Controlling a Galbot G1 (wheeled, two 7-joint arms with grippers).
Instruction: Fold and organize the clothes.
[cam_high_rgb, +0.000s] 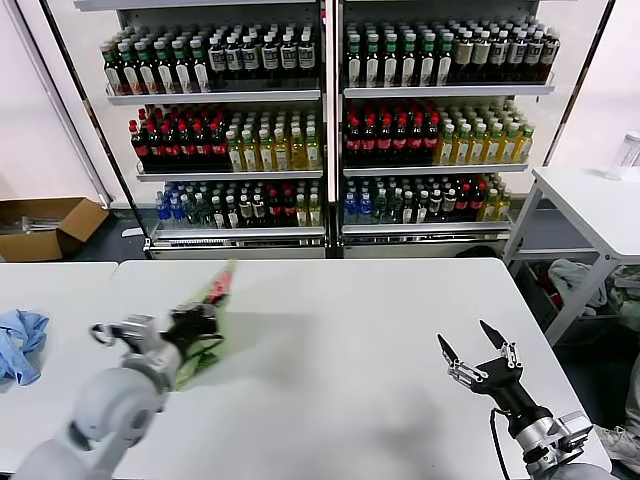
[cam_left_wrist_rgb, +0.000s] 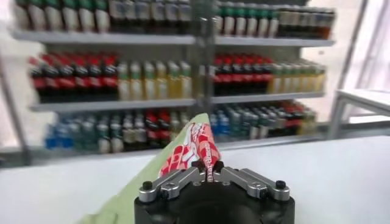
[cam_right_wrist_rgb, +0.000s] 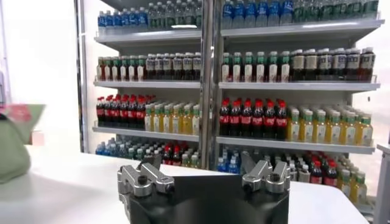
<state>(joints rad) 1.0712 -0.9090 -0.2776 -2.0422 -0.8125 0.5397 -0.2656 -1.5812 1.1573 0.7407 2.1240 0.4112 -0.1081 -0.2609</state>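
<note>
The light green polo shirt (cam_high_rgb: 207, 322) hangs bunched from my left gripper (cam_high_rgb: 200, 318) over the left middle of the white table (cam_high_rgb: 360, 340), its red-and-white graphic at the top. In the left wrist view the left gripper (cam_left_wrist_rgb: 208, 167) is shut on the printed fold of the shirt (cam_left_wrist_rgb: 183, 149). My right gripper (cam_high_rgb: 478, 352) is open and empty above the table's front right. In the right wrist view the right gripper (cam_right_wrist_rgb: 203, 163) has its jaws wide apart, and the shirt (cam_right_wrist_rgb: 15, 146) shows as a green shape at the left edge.
A light blue cloth (cam_high_rgb: 20, 342) lies at the table's left edge. Shelves of bottles (cam_high_rgb: 325, 130) stand behind the table. A cardboard box (cam_high_rgb: 45, 225) sits on the floor at the far left, and a second white table (cam_high_rgb: 590, 205) stands at the right.
</note>
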